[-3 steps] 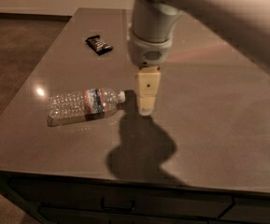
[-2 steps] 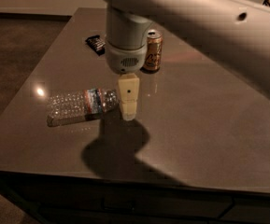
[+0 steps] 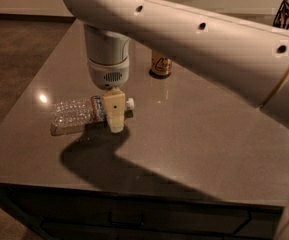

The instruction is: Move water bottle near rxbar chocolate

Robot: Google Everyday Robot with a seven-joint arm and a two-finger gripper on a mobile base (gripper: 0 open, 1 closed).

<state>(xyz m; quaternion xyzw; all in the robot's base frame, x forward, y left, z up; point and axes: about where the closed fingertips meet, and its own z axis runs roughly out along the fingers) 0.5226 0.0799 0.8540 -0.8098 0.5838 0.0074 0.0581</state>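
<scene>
Grey table [image 3: 209, 134] held your water bottle [image 3: 76, 115], lying on its side at the near left, cap pointing right. Your gripper [image 3: 115, 124] was over its cap end. You could not tell if it was open or closed. A gold can [image 3: 160, 64] stood farther back.

One camera, high, close, angled down over table [image 3: 209, 134]; jaws left-centre at water bottle [image 3: 74, 115].

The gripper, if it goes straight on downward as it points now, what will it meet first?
The gripper points down over the label end of the lying water bottle. It would probably meet the bottle first. Depth is unclear, so it might pass just in front and reach the table.
</scene>
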